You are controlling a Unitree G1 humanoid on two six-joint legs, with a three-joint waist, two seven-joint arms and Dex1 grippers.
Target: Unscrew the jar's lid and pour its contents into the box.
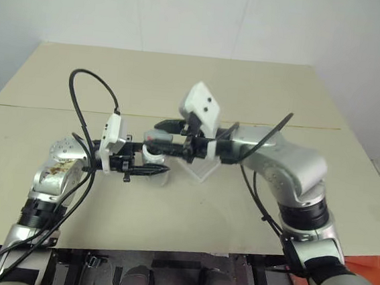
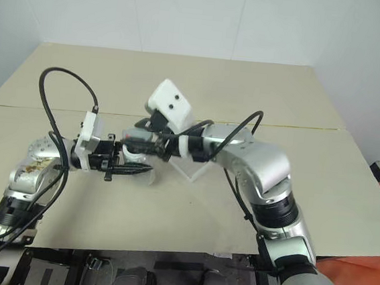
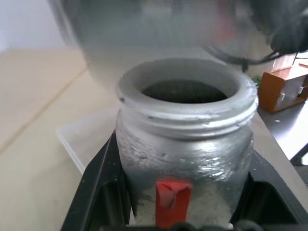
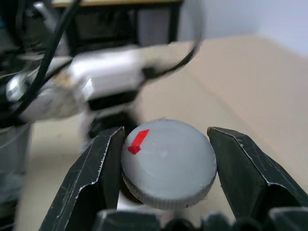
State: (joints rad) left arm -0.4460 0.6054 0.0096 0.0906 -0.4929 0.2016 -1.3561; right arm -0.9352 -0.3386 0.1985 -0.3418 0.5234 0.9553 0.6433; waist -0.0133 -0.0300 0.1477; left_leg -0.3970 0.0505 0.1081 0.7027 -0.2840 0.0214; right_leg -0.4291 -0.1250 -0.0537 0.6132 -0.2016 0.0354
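The lid (image 4: 168,168) is being pinched off by the right fingers (image 4: 91,180); the opened jar (image 3: 185,144), above the table (image 1: 182,81), is being clamped by the left fingers (image 3: 96,183). Pouring into the box (image 1: 204,171) is being awaited.

Showing here are one jar (image 3: 185,159), one lid (image 4: 168,163), one box (image 1: 201,168), one worktop (image 1: 184,202) carrying the box, and two grippers, left (image 1: 148,171) and right (image 1: 162,134), each having two black fingers (image 4: 94,185).
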